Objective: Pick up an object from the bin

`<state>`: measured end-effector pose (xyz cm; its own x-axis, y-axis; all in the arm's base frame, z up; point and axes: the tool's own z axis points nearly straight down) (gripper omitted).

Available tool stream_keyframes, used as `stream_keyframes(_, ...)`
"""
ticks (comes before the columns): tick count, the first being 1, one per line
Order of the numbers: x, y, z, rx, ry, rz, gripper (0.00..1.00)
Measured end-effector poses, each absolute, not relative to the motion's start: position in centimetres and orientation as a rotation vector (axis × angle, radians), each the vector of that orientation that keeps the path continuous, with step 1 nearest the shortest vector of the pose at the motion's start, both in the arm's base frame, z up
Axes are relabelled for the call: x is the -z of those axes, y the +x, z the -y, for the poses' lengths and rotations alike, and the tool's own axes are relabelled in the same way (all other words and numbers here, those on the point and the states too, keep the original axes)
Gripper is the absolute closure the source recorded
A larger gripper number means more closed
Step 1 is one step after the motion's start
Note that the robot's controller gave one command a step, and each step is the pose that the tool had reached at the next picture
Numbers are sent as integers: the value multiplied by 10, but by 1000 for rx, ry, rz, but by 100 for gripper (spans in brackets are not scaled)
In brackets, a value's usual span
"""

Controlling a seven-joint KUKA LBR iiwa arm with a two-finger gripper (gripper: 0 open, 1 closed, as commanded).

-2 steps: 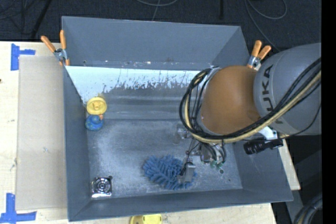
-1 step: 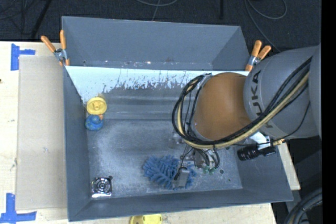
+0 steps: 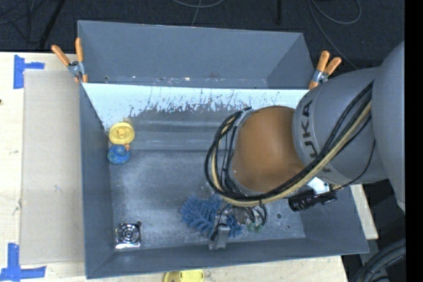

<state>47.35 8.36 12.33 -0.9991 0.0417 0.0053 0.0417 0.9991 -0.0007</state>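
Observation:
A blue shaggy cloth-like thing (image 3: pixel 200 212) lies near the bin's front wall, about at the middle. My gripper (image 3: pixel 220 234) is low over its right edge, close to the front wall, with one dark fingertip showing under the orange wrist cover. Something small and greenish (image 3: pixel 254 224) lies just right of the gripper, partly hidden by the cables.
A small yellow-and-blue toy (image 3: pixel 120 142) stands by the bin's left wall. A small square metal piece (image 3: pixel 127 234) lies in the front left corner. The arm and its orange cover hang over the bin's right half.

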Motion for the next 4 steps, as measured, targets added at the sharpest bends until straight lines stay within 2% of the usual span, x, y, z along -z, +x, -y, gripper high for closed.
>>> stream_keyframes(1,-91,482,-79,0,-521,3096,0)
stream_keyframes(2,-70,496,-56,0,-381,3117,100)
stream_keyframes(4,-72,495,-56,-1,-382,3116,100)
